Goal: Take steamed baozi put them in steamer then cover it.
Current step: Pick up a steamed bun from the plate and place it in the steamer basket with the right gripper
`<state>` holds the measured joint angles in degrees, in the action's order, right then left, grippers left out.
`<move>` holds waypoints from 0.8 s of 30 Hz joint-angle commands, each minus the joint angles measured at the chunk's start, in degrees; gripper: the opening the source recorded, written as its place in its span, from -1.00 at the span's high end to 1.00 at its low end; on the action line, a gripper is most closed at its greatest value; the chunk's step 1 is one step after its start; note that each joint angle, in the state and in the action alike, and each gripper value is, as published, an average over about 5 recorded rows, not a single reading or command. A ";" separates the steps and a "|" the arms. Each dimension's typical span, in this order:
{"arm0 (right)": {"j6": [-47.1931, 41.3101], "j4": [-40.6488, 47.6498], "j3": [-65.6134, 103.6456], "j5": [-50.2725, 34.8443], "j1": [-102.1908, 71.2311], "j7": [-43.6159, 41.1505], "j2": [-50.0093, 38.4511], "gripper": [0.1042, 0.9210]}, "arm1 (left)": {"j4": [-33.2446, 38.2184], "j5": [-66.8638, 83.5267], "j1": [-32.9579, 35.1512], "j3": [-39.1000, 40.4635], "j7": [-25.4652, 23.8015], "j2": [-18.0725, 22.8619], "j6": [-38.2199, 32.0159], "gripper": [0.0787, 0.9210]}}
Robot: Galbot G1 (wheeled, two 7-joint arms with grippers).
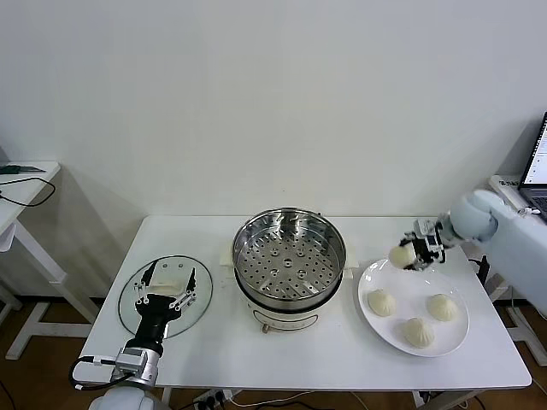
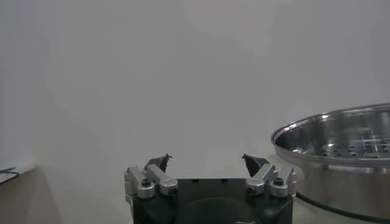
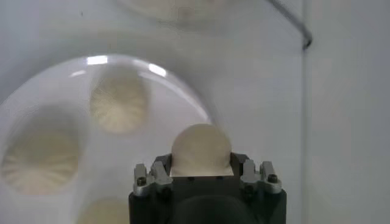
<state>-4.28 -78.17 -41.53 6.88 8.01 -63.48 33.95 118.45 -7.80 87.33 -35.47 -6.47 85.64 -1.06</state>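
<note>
Right hand (image 1: 414, 253) clamps one off-white round baozi bun (image 1: 402, 254), mid-right of frame, above flat white plate (image 1: 455, 336) rim. Three buns on plate. Shiny steel steamer pot (image 1: 290, 260) centre, uncovered. Left hand (image 1: 166, 289) open over clear glass lid (image 1: 133, 309), lower left, on white worktop (image 1: 333, 354).

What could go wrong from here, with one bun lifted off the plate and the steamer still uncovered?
The right gripper holds a baozi by its soft sides above the plate; it might squash or slip out on the way to the steamer. The steamer's raised rim could catch a low carry. The open left gripper hovers over the cover, whose glass may slide on the table if gripped off-centre.
</note>
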 commanded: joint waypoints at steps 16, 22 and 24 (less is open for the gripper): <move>35.43 -0.95 -30.55 -3.71 37.76 -6.24 22.24 -0.32 | -0.12 0.20 0.26 -2.14 -0.27 -0.45 0.25 -0.77; 40.37 5.49 -29.60 -1.70 34.31 -4.92 29.84 -0.32 | -0.79 1.04 0.14 -3.73 -0.49 -0.96 0.30 -0.77; 41.77 7.07 -29.29 -1.12 32.68 -4.75 31.18 -0.32 | -0.90 1.29 0.11 -4.12 -0.58 -1.14 0.30 -0.77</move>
<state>29.38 -75.27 -66.93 5.51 37.98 -68.08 56.85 117.73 -6.76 87.41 -38.74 -7.03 84.56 -0.80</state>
